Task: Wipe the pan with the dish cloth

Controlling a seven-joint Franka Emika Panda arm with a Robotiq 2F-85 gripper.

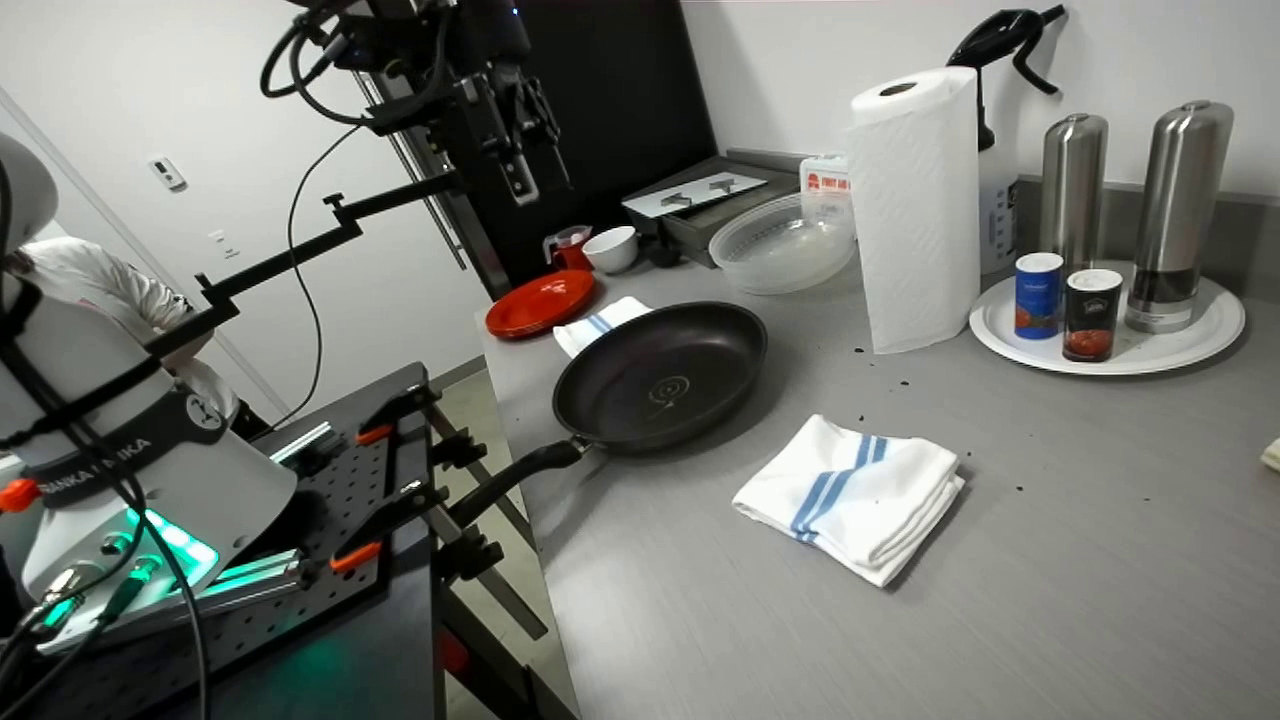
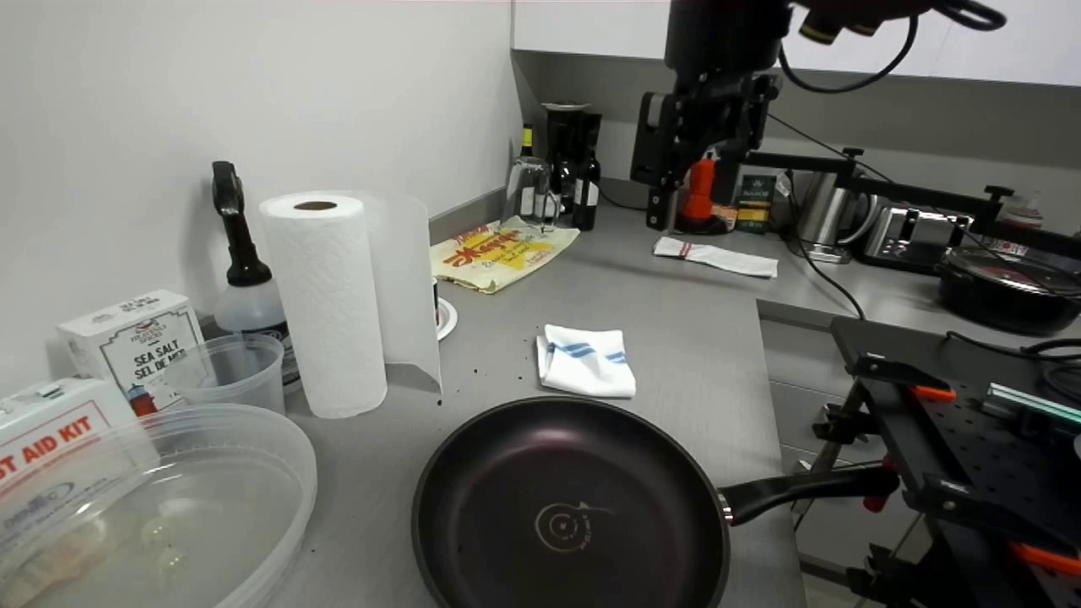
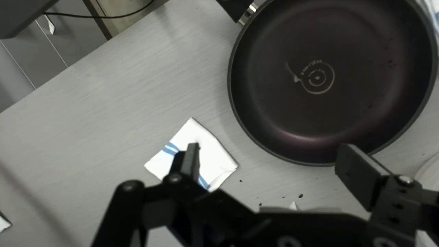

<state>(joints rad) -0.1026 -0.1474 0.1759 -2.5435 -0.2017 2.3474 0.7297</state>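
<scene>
The black pan rests flat on the grey counter, its handle sticking out past the counter's edge. Beside it, apart from the rim, lies the white dish cloth with blue stripes, folded into a square; it also shows in an exterior view. High above the counter hangs my gripper, touching neither of them. In the wrist view the fingers of the gripper are spread wide with nothing between them. One finger covers part of the cloth there, and the other overlaps the near rim of the pan.
A paper towel roll stands near the wall, beside a white plate with shakers and mills. Behind the pan are a clear plastic tub, red plates and another blue-striped cloth. Dark crumbs dot the counter.
</scene>
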